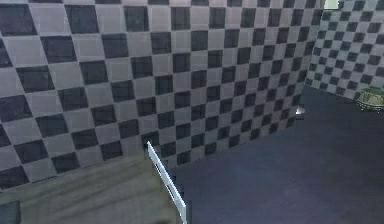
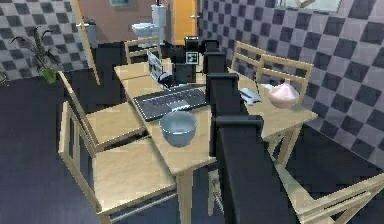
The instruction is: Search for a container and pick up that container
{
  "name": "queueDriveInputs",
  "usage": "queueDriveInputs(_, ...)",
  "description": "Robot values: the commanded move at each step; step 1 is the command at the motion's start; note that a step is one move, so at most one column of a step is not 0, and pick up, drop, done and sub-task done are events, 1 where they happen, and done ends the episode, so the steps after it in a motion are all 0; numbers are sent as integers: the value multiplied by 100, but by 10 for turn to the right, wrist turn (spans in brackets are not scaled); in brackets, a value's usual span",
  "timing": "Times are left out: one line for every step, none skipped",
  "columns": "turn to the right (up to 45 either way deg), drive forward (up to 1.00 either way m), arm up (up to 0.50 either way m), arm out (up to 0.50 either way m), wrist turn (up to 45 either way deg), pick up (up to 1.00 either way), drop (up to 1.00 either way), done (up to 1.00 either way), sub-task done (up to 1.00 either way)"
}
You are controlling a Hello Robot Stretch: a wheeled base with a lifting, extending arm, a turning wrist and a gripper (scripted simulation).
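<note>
My end effector point(image 2: 176, 52) is hovering at the far end of the light wooden counter point(image 2: 182, 156); I cannot tell whether it is holding anything. A round grey-blue bowl point(image 2: 178, 125) is sitting on the counter's near half.

Forward view: dim, flat light. Checkered wall point(image 1: 150, 70) evenly grey, its tile lines leaning toward the 9 o'clock edge. Floor point(image 1: 280, 160) darkest toward 5 o'clock.

Arm side view: brighter. Pale table point(image 2: 185, 158) top evenly lit, deep shade under it at 7 o'clock. Orange door point(image 2: 115, 12) bright at 12 o'clock.
</note>
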Motion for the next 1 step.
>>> queueDriveInputs(0,0,-30,0,0,0,0,0,0)
